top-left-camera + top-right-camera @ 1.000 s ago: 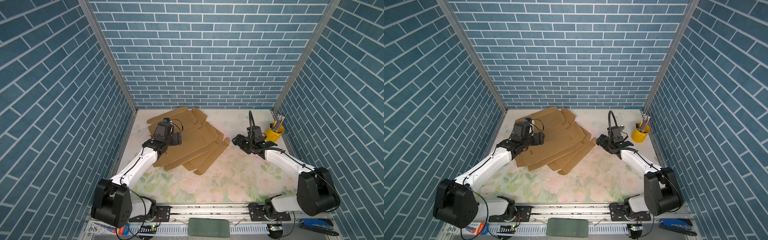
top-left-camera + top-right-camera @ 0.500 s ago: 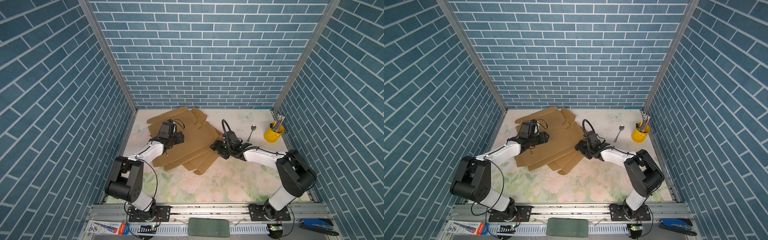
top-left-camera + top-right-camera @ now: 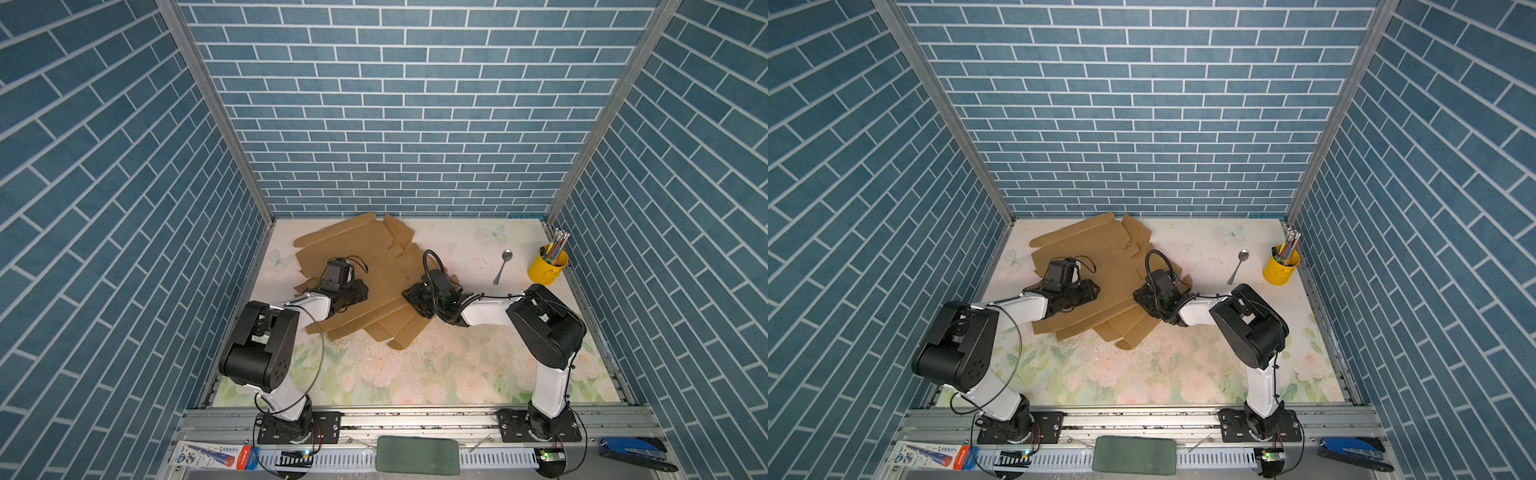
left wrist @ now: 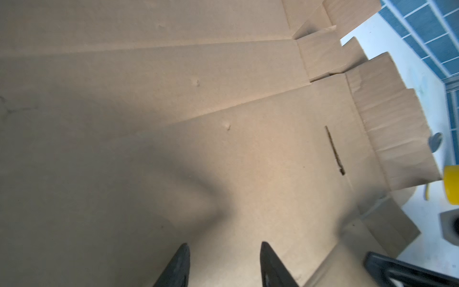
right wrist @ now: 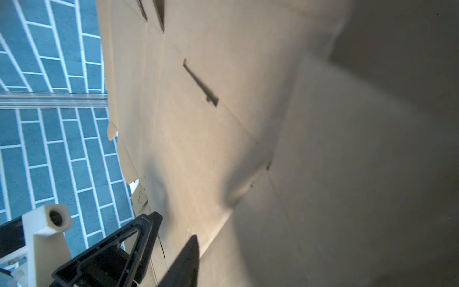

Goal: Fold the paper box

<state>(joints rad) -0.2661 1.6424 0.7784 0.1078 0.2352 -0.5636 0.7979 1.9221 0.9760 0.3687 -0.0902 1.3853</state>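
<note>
The paper box (image 3: 345, 243) (image 3: 1084, 241) is flat brown cardboard, unfolded, with its flaps spread over the back left of the table. My left gripper (image 3: 357, 291) (image 3: 1090, 293) hovers low over its left half. In the left wrist view the left gripper (image 4: 224, 247) shows two black fingertips apart, with only bare cardboard (image 4: 223, 124) between them. My right gripper (image 3: 413, 297) (image 3: 1142, 297) is at the sheet's right edge. In the right wrist view the right gripper (image 5: 175, 227) shows only one fingertip over the cardboard (image 5: 248, 99), the other hidden behind it.
A yellow cup of pens (image 3: 547, 266) stands at the back right, with a spoon (image 3: 501, 266) lying beside it. Blue brick walls close in three sides. The floral table mat (image 3: 415, 374) shows in front of the cardboard.
My right gripper has swung left from near the cup onto the cardboard's right edge. The left gripper moved lower over the sheet. Both pairs of jaws have narrowed.
</note>
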